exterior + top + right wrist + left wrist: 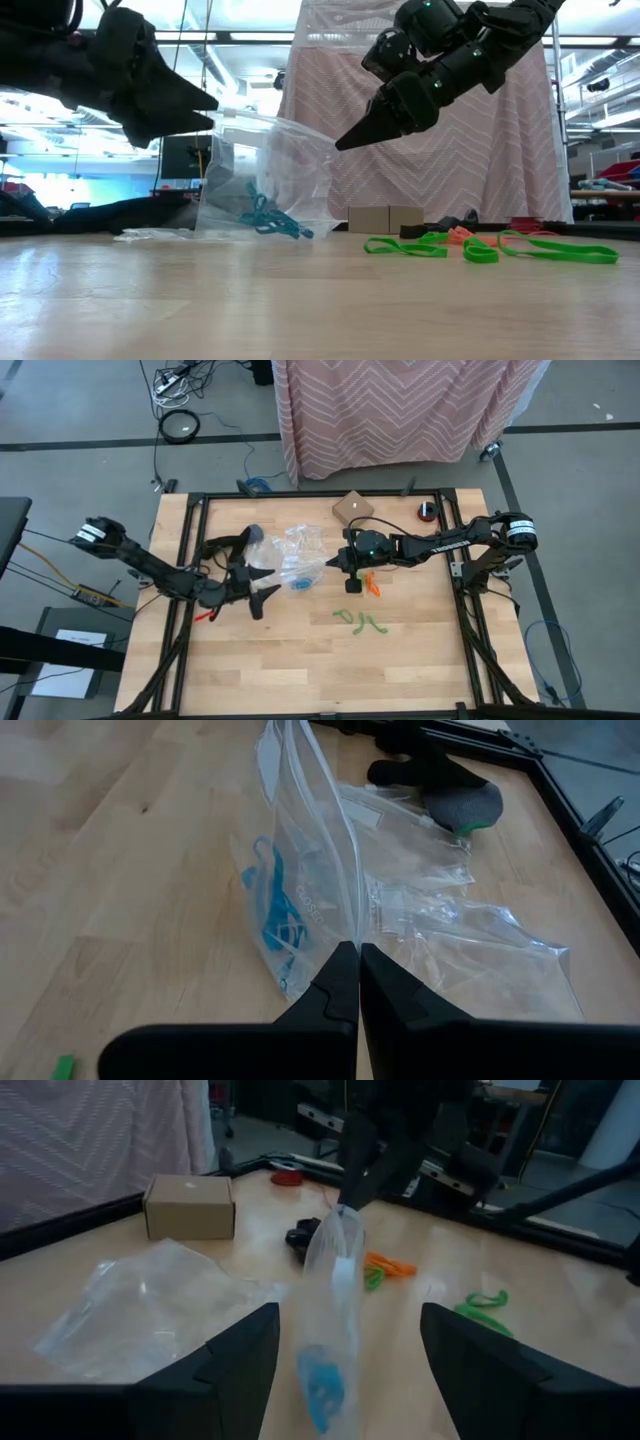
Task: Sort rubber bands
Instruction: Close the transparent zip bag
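Note:
A clear zip bag (265,180) stands upright at the table's middle, its bottom on the wood, with blue rubber bands (268,905) inside. My right gripper (357,955) is shut on its top edge. My left gripper (347,1315) is open, level at the bag's left; its fingers stand on either side of the bag (335,1290) and no touch shows. Green bands (360,620) and orange bands (372,586) lie loose on the table, right of the bag and nearer the front edge. My right gripper pinches the bag's top edge (350,925) between its two fingers, at the edge's right end. The fingers slant down from the table's right. The bag hangs below them, upright, its bottom end (260,232) resting on the table.
A second clear bag (140,1315) lies flat behind the held one. A cardboard box (352,508) and a small red thing (428,512) sit near the far edge. A dark object with a grey end (440,785) lies by the bags. Bare wood fills the table's near half.

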